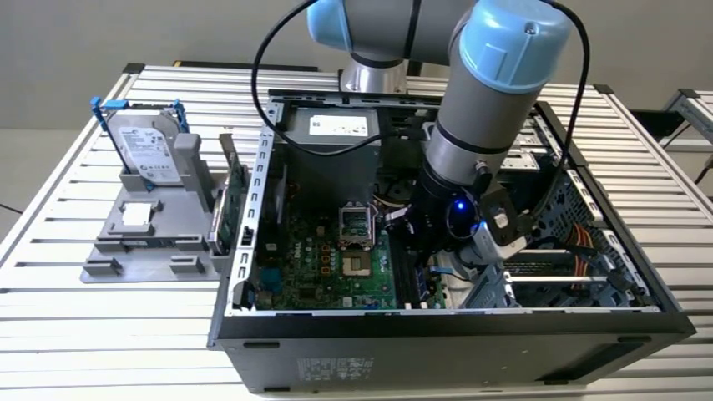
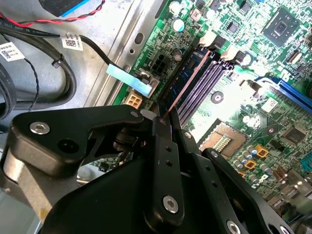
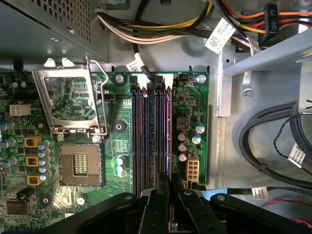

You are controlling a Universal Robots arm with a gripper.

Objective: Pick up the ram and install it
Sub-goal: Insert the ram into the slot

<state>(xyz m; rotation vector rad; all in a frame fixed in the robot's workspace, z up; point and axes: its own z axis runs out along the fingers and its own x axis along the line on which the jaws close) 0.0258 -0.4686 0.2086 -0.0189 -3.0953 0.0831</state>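
Note:
The ram (image 2: 187,80) shows edge-on as a thin dark strip running out from between my fingertips toward the white clips of the memory slots (image 2: 207,80). My gripper (image 2: 161,118) is shut on the ram. In the first wrist view the gripper (image 3: 171,184) hangs over the slot nearest the board's edge, and the ram (image 3: 170,146) lies in line with that slot. Whether it is seated I cannot tell. In the exterior view the gripper (image 1: 429,255) is low inside the open computer case, over the motherboard (image 1: 334,267).
A silver hard drive with blue clips (image 1: 150,146) stands in a grey holder at the exterior view's left, with a green card (image 1: 229,213) beside it. The open processor socket (image 3: 80,163), black cables (image 3: 263,146), the power supply (image 1: 334,129) and case walls surround the slots.

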